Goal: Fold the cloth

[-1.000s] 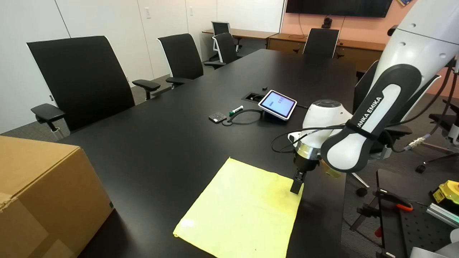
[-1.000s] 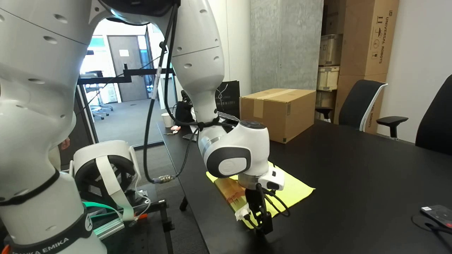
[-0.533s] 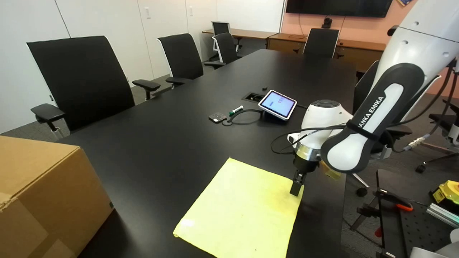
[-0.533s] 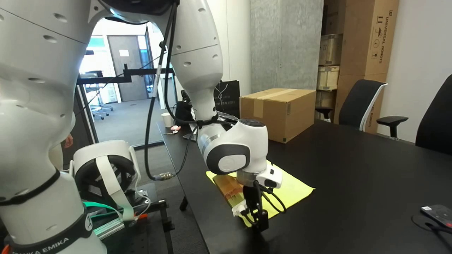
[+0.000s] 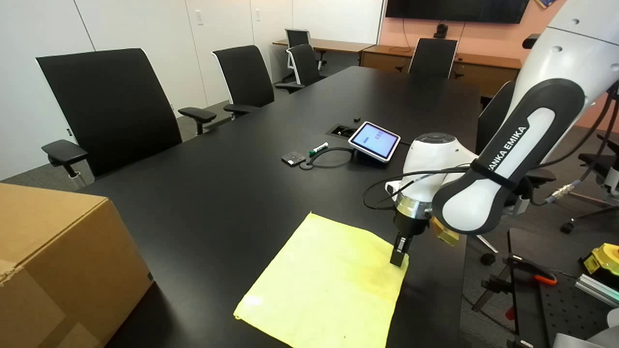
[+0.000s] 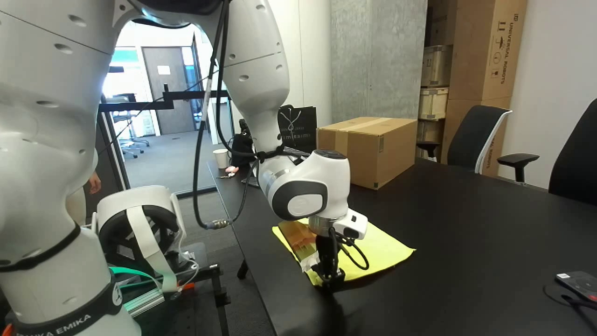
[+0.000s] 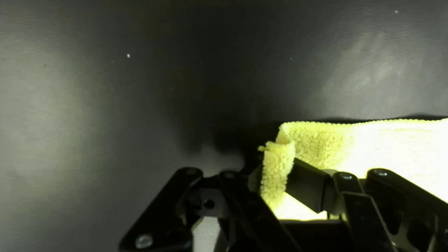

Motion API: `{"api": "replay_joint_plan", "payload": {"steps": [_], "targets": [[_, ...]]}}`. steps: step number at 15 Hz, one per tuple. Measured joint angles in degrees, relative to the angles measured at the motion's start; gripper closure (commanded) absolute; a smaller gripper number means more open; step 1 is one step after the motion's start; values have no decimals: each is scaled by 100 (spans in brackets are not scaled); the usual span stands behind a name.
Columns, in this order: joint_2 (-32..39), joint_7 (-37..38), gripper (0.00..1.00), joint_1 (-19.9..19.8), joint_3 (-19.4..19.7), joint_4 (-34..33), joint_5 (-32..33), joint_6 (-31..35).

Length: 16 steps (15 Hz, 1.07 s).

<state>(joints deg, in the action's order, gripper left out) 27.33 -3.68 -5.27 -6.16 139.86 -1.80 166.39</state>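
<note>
Cloth [image 5: 324,290] lies mostly flat on the desk [image 5: 232,193], one corner [image 7: 278,164] pinched in the hand [image 7: 275,178], likely so it can be drawn over the rest.

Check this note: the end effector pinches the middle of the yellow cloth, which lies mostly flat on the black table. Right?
Not the middle: the wrist view shows the end effector pinching a corner. The yellow cloth does lie mostly flat on the black table.

Partly washed-out cloth [image 7: 392,150] in wrist view
</note>
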Motion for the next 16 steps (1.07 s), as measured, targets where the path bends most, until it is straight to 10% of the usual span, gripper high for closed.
{"api": "replay_joint_plan", "payload": {"steps": [16], "targets": [[-350, 307, 91, 395, 336, -1181, 2, -1398]]}}
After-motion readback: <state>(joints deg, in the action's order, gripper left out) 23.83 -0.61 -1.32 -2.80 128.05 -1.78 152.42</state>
